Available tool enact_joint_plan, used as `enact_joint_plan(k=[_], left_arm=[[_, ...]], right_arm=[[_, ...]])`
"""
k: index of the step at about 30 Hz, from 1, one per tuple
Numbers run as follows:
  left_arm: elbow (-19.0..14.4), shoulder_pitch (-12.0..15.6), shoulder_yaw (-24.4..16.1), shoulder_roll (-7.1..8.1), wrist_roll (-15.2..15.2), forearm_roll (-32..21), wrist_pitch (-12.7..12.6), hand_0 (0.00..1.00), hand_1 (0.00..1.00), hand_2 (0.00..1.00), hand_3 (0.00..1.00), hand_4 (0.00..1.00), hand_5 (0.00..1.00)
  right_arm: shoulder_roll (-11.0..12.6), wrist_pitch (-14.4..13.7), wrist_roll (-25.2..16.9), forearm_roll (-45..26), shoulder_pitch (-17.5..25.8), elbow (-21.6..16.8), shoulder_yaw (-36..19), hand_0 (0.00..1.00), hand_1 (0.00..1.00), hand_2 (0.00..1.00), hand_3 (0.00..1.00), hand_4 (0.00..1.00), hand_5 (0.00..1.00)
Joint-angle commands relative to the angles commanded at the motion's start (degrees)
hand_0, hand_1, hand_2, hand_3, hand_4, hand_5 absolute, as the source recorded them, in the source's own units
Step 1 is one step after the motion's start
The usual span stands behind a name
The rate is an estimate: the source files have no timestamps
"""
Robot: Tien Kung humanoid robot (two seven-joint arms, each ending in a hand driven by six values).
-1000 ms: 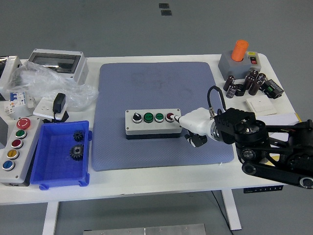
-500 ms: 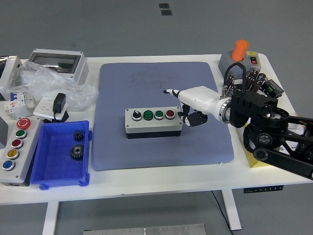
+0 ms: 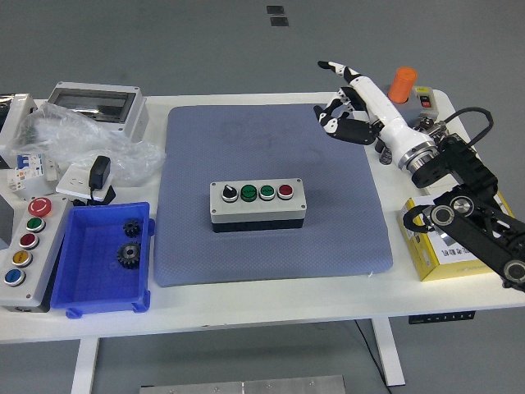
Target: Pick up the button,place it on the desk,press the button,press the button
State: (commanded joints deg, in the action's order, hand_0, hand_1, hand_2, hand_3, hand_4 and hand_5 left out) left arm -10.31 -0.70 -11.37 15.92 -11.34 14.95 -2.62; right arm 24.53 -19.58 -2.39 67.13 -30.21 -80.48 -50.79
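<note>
Fingers (image 3: 331, 65): you see the index finger stretched straight toward the upper left, the others loosely bent beneath it with dark tips; they are relaxed and hold nothing.
Right hand (image 3: 354, 103): yours is raised over the far right corner of the blue mat (image 3: 262, 148), white-shelled, well apart from the button box.
Right arm (image 3: 467, 205): it comes in from the right edge, black links and a cable loop above the yellow box (image 3: 426, 250).
Left hand: you cannot see it in the head view.
Button box (image 3: 257, 205): it lies flat on the mat near its middle, long side across your view, grey top over a dark base.
Buttons on it: from left to right you read a black-and-white selector knob (image 3: 229, 194), two green buttons (image 3: 248, 194), and one red button (image 3: 285, 191).
Tabletop (image 3: 271, 300): white, carrying the mat at its centre.
Your left side: a blue tray (image 3: 82, 291) holding two dark gears (image 3: 129, 254), and beside it a second control box (image 3: 25, 246) with a red mushroom button and coloured buttons in a column.
Far left: a grey enclosure (image 3: 94, 105), clear plastic wrap (image 3: 74, 139) and a black adapter (image 3: 99, 174) on a white plate.
Far right: an orange knob (image 3: 402, 84) on a grey unit, just behind your hand, with dark cylindrical parts (image 3: 431, 139) near it.
</note>
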Motion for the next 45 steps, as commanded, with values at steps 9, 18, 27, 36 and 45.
enact_joint_plan(k=[9,18,27,36,45], left_arm=[[0.0,0.0,0.1,-0.14,0.0,-0.3,0.0,0.621,0.644,0.587,0.617,0.634,0.34],[0.0,-0.1,0.9,0.16,0.2,-1.0,0.0,0.621,0.643,0.587,0.617,0.634,0.34],[0.0,-0.2,2.5,0.49,0.3,-2.3,0.0,0.624,0.642,0.589,0.619,0.638,0.337],[-0.3,0.2,9.0,0.24,2.3,-9.2,-0.7,0.623,0.643,0.589,0.62,0.645,0.319],[-1.0,0.0,1.4,-0.24,2.1,-1.6,-0.5,0.629,0.642,0.588,0.619,0.642,0.325]], right_arm=[[-2.8,3.4,-19.7,-20.3,7.0,7.7,-7.5,0.819,0.741,0.771,0.771,0.998,0.879],[-2.3,8.4,-29.6,-36.4,12.3,5.7,-8.8,0.809,0.736,0.77,0.769,0.998,0.998],[-3.5,9.8,-30.9,-42.2,15.9,5.7,-8.1,0.786,0.715,0.749,0.745,0.998,0.998],[-6.3,5.6,-28.8,-31.7,20.5,4.0,-8.4,0.783,0.708,0.738,0.722,0.998,0.998],[-4.5,1.1,-25.5,-21.3,18.1,1.9,-6.1,0.787,0.706,0.738,0.714,0.998,0.998]])
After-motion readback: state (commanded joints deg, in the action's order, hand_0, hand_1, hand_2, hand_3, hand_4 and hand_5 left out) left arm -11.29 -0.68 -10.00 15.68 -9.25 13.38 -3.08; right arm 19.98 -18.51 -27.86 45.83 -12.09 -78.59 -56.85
